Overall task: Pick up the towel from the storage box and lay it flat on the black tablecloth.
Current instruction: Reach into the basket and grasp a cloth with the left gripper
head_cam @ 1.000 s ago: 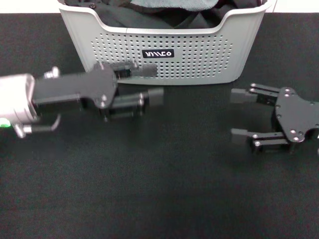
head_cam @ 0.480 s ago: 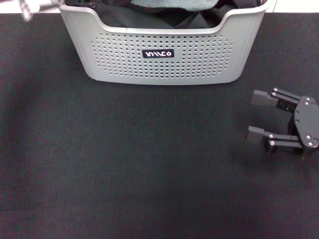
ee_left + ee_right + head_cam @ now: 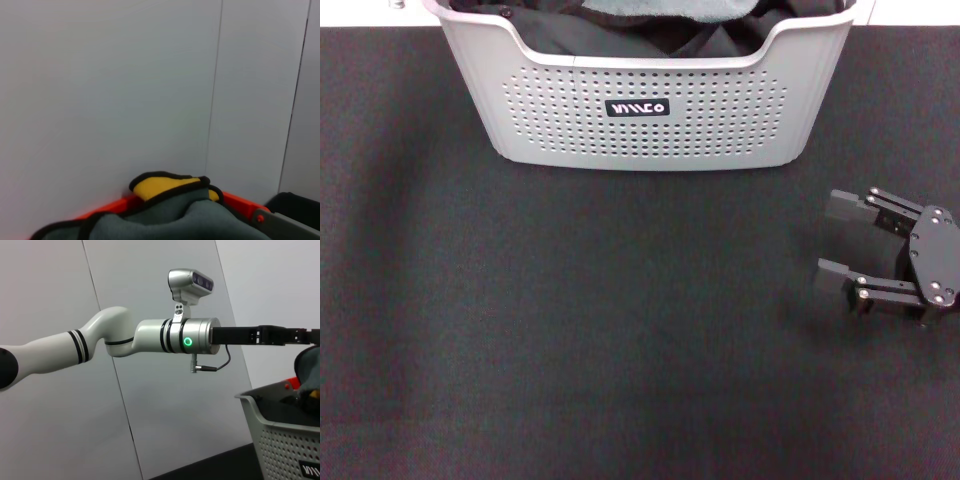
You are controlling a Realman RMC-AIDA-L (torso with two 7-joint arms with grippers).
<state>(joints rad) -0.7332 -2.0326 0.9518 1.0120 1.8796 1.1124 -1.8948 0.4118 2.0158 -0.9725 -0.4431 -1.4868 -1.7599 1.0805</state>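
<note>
Nearest, at the lower right of the head view, the right gripper [image 3: 837,240] hovers well above the black tablecloth [image 3: 570,350], fingers apart and holding nothing. Beyond it, at top centre, stands the storage box [image 3: 640,120]; the towel [image 3: 665,10], grey-teal, soft and bunched, lies heaped inside. It looks light and limp, best pinched at a raised fold. The left gripper [image 3: 295,336] reaches above the box; its fingers cannot be told.

Lighting even and diffuse; frames sharp. Faint soft shadow on the black tablecloth [image 3: 620,330] beneath the right gripper [image 3: 835,240]. No glare.
</note>
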